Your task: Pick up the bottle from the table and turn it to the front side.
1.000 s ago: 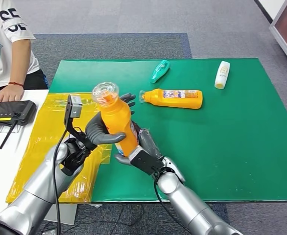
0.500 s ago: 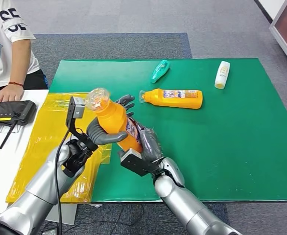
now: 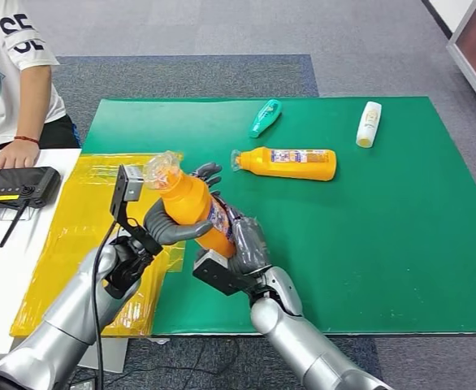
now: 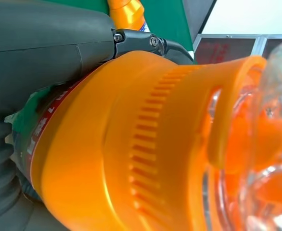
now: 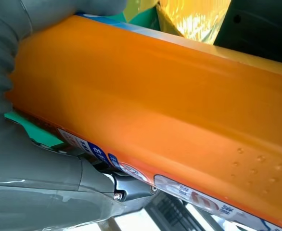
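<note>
An orange bottle [image 3: 194,205] with a clear cap [image 3: 162,166] is held above the near-left part of the green mat [image 3: 376,244]. It tilts, cap toward the yellow sheet. My left hand [image 3: 165,226] grips its upper body, the grey thumb across the front. My right hand [image 3: 243,245] holds its lower end from behind and below. In the left wrist view the ribbed orange shoulder [image 4: 125,159] and clear cap [image 4: 270,144] are very close, with the thumb [image 4: 41,48] pressed on the bottle. In the right wrist view the bottle's side [image 5: 168,91] lies in my right hand [image 5: 27,163], part of its label showing.
A second orange bottle [image 3: 287,164] lies on the mat just beyond my hands. A teal bottle [image 3: 265,118] and a white bottle [image 3: 369,123] lie farther back. A yellow sheet [image 3: 70,219] is at left. A person [image 3: 15,73] sits at far left by a black device [image 3: 18,187].
The held bottle has tipped further, its cap swinging down and left toward the yellow sheet. My right hand has turned and shifted slightly left under it.
</note>
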